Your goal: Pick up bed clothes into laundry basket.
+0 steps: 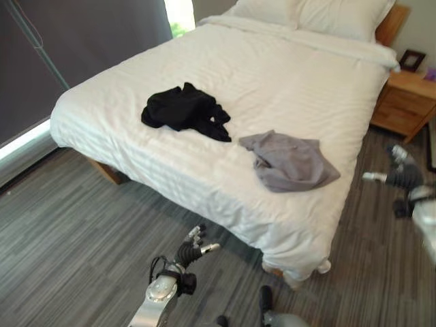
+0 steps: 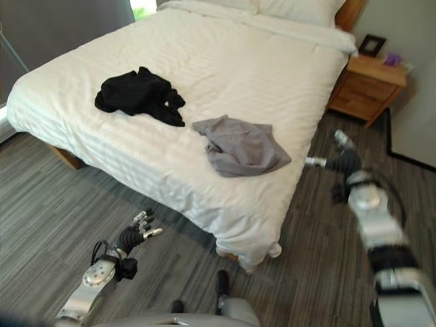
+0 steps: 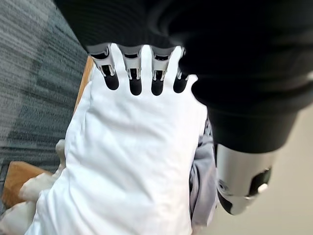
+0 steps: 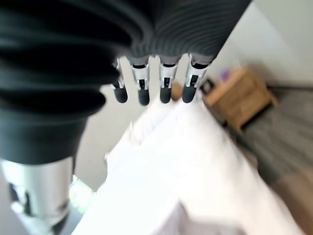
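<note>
Lying beyond both hands: grey garment (image 1: 289,162).

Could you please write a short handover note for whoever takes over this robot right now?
Left hand: open, holding nothing, low over the floor at the foot of the bed.
Right hand: open, holding nothing, raised beside the bed's right edge, well short of the nightstand.
Clothes: a black garment lies bunched in the middle of the bed; a grey garment lies crumpled nearer the foot, apart from the black one.
Done: nothing picked up yet; both garments are on the bed.
Left: grasp each garment and put it into the laundry basket, which I cannot see from here.
</note>
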Tool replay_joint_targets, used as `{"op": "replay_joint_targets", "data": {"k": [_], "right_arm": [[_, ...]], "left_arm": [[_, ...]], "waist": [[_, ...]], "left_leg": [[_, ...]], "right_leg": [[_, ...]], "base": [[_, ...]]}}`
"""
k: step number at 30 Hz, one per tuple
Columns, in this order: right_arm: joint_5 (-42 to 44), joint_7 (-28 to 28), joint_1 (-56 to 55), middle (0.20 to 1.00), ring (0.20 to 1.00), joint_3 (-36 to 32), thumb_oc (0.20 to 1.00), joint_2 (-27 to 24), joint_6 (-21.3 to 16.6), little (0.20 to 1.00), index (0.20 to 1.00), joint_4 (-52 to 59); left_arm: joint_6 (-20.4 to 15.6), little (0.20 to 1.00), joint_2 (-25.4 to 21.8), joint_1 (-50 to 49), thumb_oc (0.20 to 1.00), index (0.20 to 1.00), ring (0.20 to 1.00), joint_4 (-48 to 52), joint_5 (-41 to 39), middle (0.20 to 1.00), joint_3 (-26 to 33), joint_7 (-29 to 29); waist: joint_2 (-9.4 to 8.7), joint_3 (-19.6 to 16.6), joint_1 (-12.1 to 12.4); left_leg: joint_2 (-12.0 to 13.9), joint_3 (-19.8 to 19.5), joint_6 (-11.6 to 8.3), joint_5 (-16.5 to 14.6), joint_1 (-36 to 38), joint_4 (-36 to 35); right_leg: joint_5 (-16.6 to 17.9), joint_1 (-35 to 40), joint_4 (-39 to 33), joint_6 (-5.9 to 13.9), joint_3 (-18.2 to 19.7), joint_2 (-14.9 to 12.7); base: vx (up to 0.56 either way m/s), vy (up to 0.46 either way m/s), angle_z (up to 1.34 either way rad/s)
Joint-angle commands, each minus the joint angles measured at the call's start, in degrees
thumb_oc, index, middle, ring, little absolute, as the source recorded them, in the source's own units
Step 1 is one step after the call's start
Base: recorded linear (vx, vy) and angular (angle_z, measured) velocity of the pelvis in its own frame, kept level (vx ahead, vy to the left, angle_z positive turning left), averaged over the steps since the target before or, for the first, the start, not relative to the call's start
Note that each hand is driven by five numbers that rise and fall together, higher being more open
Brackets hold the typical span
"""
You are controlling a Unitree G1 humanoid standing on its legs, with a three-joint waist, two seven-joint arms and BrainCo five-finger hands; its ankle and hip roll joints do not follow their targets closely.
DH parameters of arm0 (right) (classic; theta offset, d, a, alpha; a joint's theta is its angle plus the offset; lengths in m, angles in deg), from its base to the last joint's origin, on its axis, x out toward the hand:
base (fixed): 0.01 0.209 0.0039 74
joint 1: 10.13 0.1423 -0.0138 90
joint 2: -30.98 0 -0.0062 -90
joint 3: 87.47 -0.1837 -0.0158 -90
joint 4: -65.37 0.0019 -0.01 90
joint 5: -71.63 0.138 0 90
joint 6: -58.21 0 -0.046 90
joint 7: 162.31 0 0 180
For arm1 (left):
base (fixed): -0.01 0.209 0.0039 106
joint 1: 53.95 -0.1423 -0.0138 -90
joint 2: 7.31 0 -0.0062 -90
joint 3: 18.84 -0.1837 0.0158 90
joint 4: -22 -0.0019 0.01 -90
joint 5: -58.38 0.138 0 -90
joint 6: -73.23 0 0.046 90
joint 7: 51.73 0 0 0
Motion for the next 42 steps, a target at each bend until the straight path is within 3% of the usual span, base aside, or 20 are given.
{"op": "replay_joint_targets", "data": {"k": [1, 5, 8, 9, 12, 16, 17, 24, 28, 33, 42], "right_arm": [[1.6, 1.8, 13.8, 1.0, 1.0, 6.5, 1.0, -1.5, 0.3, 1.0, 1.0, -10.8], [-2.7, 2.3, 28.6, 1.0, 1.0, 15.0, 1.0, 0.5, 1.6, 1.0, 1.0, -22.1], [-3.7, 2.6, 31.7, 1.0, 1.0, 17.0, 1.0, 0.7, 1.5, 1.0, 1.0, -23.9], [-3.3, 2.6, 34.0, 1.0, 1.0, 18.3, 1.0, 1.0, 1.7, 1.0, 1.0, -24.2], [-2.9, 2.9, 35.5, 1.0, 1.0, 18.9, 1.0, 1.2, 1.6, 1.0, 1.0, -24.3], [-0.5, 3.4, 36.4, 1.0, 1.0, 18.4, 1.0, 2.3, 1.7, 1.0, 1.0, -24.2], [-0.7, 3.6, 37.8, 1.0, 1.0, 19.0, 1.0, 2.3, 2.1, 1.0, 1.0, -26.1], [5.9, 4.5, 42.9, 1.0, 1.0, 18.7, 1.0, -2.3, 2.3, 1.0, 1.0, -28.9], [8.8, 4.2, 43.9, 1.0, 1.0, 19.7, 1.0, -1.8, 1.9, 1.0, 1.0, -27.6], [12.8, 5.3, 43.9, 1.0, 1.0, 18.3, 1.0, -1.2, 1.2, 1.0, 1.0, -27.9], [11.1, 5.6, 41.2, 1.0, 1.0, 17.8, 1.0, 1.4, 1.5, 1.0, 1.0, -28.3]], "left_arm": [[-1.2, 1.0, -2.8, 1.7, 1.0, 1.0, 1.0, 3.5, -4.7, 1.0, -0.5, -1.7], [-0.7, 1.0, -3.1, 1.7, 1.0, 1.0, 1.0, 0.0, -3.9, 1.0, -1.2, -1.2], [-0.8, 1.0, -2.4, 1.7, 1.0, 1.0, 1.0, -3.0, -5.0, 1.0, -0.6, -0.8], [-0.3, 1.0, -0.3, 2.4, 1.0, 1.0, 1.0, -11.9, -5.8, 1.0, 0.2, 0.4], [-0.8, 1.0, 0.7, 3.6, 1.0, 1.0, 1.0, -18.4, -4.0, 1.0, 1.2, 2.3], [-0.2, 1.0, 3.2, 5.7, 1.0, 1.0, 1.0, -34.2, -3.6, 1.0, 5.0, 5.6], [0.3, 1.0, 3.9, 7.2, 1.0, 1.0, 1.0, -45.1, -5.4, 1.0, 9.2, 7.2], [0.1, 1.0, 4.8, 7.6, 1.0, 1.0, 1.0, -52.6, -13.8, 1.0, 16.0, 8.7], [-0.4, 1.0, 6.0, 10.0, 1.0, 1.0, 1.0, -53.3, -17.7, 1.0, 16.8, 9.7], [-1.6, 1.0, 7.3, 11.7, 1.0, 1.0, 1.0, -51.1, -19.5, 1.0, 15.0, 10.5], [-2.5, 1.0, 7.7, 13.2, 1.0, 1.0, 1.0, -51.4, -21.0, 1.0, 15.2, 12.2]], "waist": [[0.08, 0.3, 1.5], [-0.11, 1.3, 3.1], [-0.21, 1.9, 3.9], [-0.47, 2.9, 4.9], [-0.71, 3.7, 5.5], [-1.16, 5.5, 6.3], [-1.59, 7.4, 7.0], [-2.97, 10.5, 8.8], [-4.27, 12.7, 9.0], [-4.35, 14.1, 8.9], [-3.78, 15.1, 8.6]], "left_leg": [[0.0, -0.2, -1.03, 6.2, -4.2, -1.0], [0.1, -1.5, -1.37, 6.8, -6.2, -1.0], [0.1, -2.4, -1.57, 7.3, -7.8, -1.0], [-0.1, -3.6, -1.74, 7.9, -9.8, -0.9], [-0.1, -4.2, -1.88, 8.2, -11.5, -0.7], [-0.1, -4.8, -2.08, 8.9, -14.4, -0.4], [-0.1, -5.4, -2.31, 9.6, -17.1, -0.2], [-0.1, -7.8, -2.8, 10.9, -23.0, -0.1], [0.3, -8.6, -3.43, 11.8, -26.7, -0.3], [0.0, -9.8, -3.76, 12.4, -28.5, -0.4], [-0.6, -9.7, -3.77, 12.4, -28.4, -0.8]], "right_leg": [[-2.5, 3.4, 2.2, 4.31, -1.9, -4.0], [-2.4, 2.2, 1.7, 4.08, -3.0, -3.7], [-2.4, 1.3, 1.6, 4.08, -4.1, -3.7], [-2.1, -0.1, 1.4, 3.94, -4.8, -3.6], [-2.1, -1.2, 1.2, 3.88, -5.3, -3.5], [-1.6, -3.7, 1.2, 3.71, -5.5, -3.3], [-1.1, -6.4, 1.2, 3.68, -5.2, -3.0], [0.1, -12.7, 1.2, 3.94, -3.3, -2.2], [1.2, -16.8, 1.2, 4.0, -2.1, -1.0], [1.6, -18.9, 1.2, 4.01, -1.7, -0.6], [1.6, -19.3, 1.2, 4.05, -1.5, -1.0]], "base": [[-0.02, -0.007, -0.15], [0.0, -0.021, -0.03], [-0.04, -0.038, 0.2], [-0.06, -0.057, 0.37], [-0.05, -0.037, 0.23], [-0.06, -0.037, 0.11], [-0.08, -0.051, 0.15], [-0.06, -0.047, 0.02], [-0.06, -0.037, -0.08], [-0.02, -0.03, -0.05], [0.0, 0.0, 0.0]]}}
